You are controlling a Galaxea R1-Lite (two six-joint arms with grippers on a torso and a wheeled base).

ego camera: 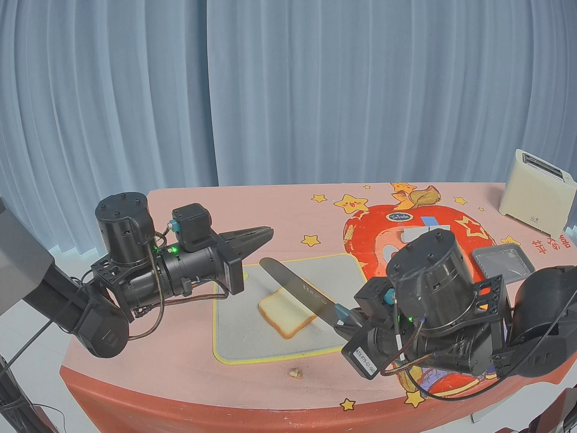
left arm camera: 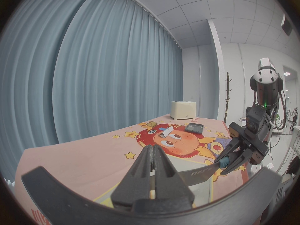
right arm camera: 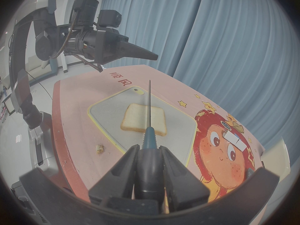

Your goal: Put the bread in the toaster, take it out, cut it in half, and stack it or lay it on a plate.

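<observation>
**Head view.** The cutting board [ego camera: 240,326] lies on the pink table [ego camera: 240,211] and carries the bread [ego camera: 287,311]. It is one whole slice, lying flat near the middle of the board. The right gripper [ego camera: 347,322] sits just off the board's right edge, its fingers pinching the teal handle of the knife [ego camera: 299,288]. The blade slants in over the board and crosses the slice. Whether it touches the bread cannot be told here. The left gripper [ego camera: 264,233] hangs above the board's far left corner with its fingers pressed together on nothing, apart from the slice. The toaster [ego camera: 537,192] stands well to the right of the board at the table's far edge. A dark tray [ego camera: 503,261] lies between the board and the toaster. A crumb [ego camera: 295,373] lies just off the board's near edge.

**Left wrist view.** The left fingers meet tip to tip above the board. Past them, the right gripper grips the knife handle, with the blade reaching in over the board.

**Right wrist view.** The fingers clamp the handle. The blade stands on edge along the middle of the slice, which sits centred on the board. The left gripper hovers above the board's far side.
</observation>
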